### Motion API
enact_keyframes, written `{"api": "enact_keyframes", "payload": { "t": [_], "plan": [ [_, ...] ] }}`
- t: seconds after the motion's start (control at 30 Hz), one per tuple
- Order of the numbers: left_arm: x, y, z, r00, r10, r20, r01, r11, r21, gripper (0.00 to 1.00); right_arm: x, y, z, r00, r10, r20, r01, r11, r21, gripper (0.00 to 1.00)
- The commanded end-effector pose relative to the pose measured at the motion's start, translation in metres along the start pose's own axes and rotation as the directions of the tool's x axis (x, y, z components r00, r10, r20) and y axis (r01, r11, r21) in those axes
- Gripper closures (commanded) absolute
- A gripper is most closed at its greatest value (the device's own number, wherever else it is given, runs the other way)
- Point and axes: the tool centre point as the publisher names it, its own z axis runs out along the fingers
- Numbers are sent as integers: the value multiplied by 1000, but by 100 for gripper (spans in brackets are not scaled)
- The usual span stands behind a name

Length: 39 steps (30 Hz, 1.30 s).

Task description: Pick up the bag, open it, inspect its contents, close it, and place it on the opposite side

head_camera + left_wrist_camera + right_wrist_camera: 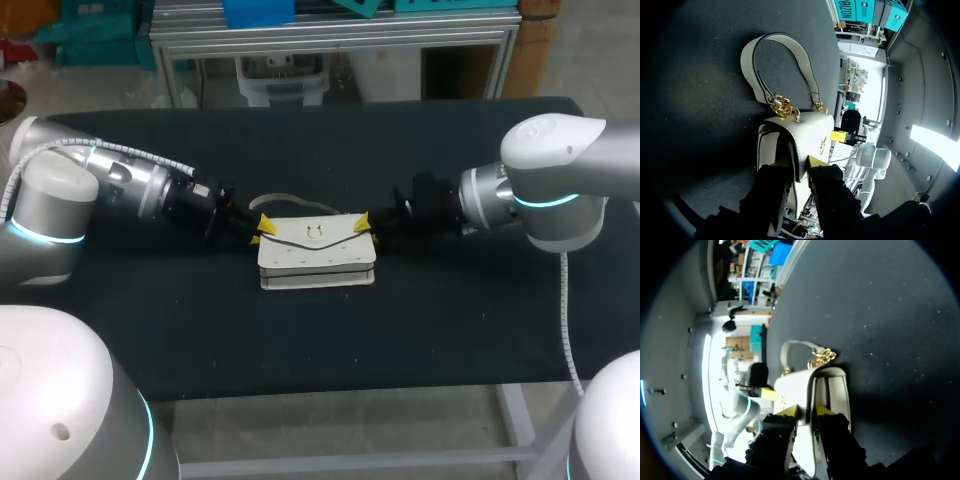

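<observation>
A small white handbag point(315, 252) with a front flap and gold clasp stands at the middle of the black table point(450, 330). Its white strap point(290, 203) lies behind it. My left gripper point(262, 225) sits at the bag's upper left corner, my right gripper point(362, 225) at the upper right. In the left wrist view the bag point(810, 132) has its flap end pinched between the fingers of the left gripper point(800, 162). In the right wrist view the bag point(795, 385) has its other flap end pinched in the right gripper point(806, 411). The gold chain links point(782, 105) join strap to bag.
Black tabletop stretches on both sides of the bag and in front of it. A metal frame rack point(330, 35) stands behind the table's far edge.
</observation>
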Motion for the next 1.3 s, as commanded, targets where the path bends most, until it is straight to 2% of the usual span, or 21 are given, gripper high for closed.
{"api": "enact_keyframes", "payload": {
  "t": [0.03,0.23,0.27,0.37,0.43,0.77,0.8,0.87,1.03,1.17,1.3],
  "plan": [
    [10,11,4,1000,-2,28,1,999,40,0,2,0,-1,1000,-1,6,1,1000,-2,0],
    [13,27,-4,1000,4,28,-6,998,66,0,1,-2,-16,1000,-11,8,11,1000,-11,0],
    [14,29,-5,1000,9,26,-11,998,65,5,1,-2,-19,1000,-16,10,16,1000,-12,0],
    [15,39,-8,1000,23,20,-24,997,69,36,3,-4,-29,999,-30,15,31,999,-21,0],
    [16,45,-10,999,31,25,-32,997,74,52,4,-5,-36,999,-39,27,39,999,-27,0],
    [14,57,4,997,23,73,-26,998,50,58,-1,-3,-70,996,-45,79,49,997,-52,0],
    [13,57,6,997,20,76,-23,999,47,61,-2,-3,-73,996,-45,80,49,997,-53,0],
    [12,56,8,997,13,79,-16,999,43,75,-2,-2,-80,995,-45,91,50,997,-60,0],
    [5,56,11,996,-4,86,1,999,34,93,-4,0,-94,993,-52,107,58,997,-52,0],
    [-2,48,10,996,-40,79,37,999,38,100,-6,0,-102,992,-62,113,68,997,-49,0],
    [-5,39,4,996,-55,75,51,997,49,100,-8,0,-110,987,-84,136,88,996,-20,0]
  ]
}}
